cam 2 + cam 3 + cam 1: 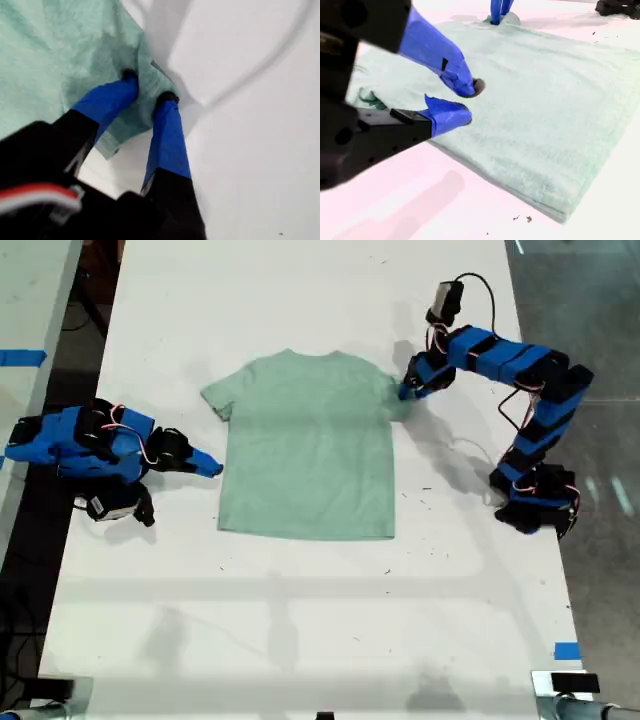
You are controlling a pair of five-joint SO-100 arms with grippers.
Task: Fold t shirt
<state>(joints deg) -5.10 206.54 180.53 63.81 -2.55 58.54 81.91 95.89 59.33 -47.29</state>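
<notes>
Two claws working: my first claw (148, 89) is pinching the t shirt (310, 445) sleeve, shirt lying flat mid-worktop (300, 640); my second claw (469, 101), narrowly parted, is hovering empty. Next, probably: folding the held sleeve inward.

Pale mint-green t shirt (305, 445) flat on white table; one sleeve bunched
</notes>
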